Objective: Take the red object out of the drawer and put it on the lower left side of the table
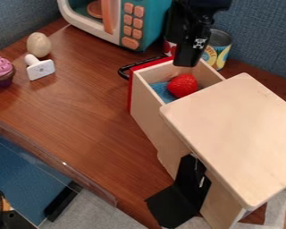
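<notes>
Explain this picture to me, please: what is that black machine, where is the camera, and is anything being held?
The black machine at the top is a robot arm. Its gripper, the part that grasps things, hangs over an open drawer of a pale wooden cabinet. There is one picture, from a fixed camera looking down at a slant on the brown table.

In the drawer lies a red object that looks like a toy strawberry, with something blue beside it. The gripper does not appear to hold anything.

At the left are a purple-topped cupcake, an egg and a small white item. A toy microwave and a can stand toward the back.
</notes>
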You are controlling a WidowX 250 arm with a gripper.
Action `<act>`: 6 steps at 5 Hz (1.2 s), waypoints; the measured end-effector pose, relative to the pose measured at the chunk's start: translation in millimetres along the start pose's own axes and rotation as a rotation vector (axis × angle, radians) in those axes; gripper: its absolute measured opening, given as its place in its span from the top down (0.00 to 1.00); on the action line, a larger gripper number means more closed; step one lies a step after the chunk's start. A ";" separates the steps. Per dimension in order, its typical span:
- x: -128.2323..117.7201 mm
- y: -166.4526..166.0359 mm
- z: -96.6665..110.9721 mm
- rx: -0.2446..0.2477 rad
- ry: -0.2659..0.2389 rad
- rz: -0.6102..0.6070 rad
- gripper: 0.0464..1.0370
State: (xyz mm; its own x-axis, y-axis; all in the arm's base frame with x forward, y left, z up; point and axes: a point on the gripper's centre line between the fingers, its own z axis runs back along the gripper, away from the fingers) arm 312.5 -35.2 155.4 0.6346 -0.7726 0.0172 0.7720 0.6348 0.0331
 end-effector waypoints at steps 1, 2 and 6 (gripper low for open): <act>0.3 0.2 -9.0 -0.014 0.014 0.004 0.04; 1.6 5.5 -21.8 0.033 -0.005 0.016 0.04; 19.4 29.9 -46.5 0.115 -0.106 -0.020 0.04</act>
State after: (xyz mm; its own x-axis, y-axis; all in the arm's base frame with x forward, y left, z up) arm 349.5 -30.8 110.2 0.6071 -0.7855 0.1202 0.7713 0.6188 0.1488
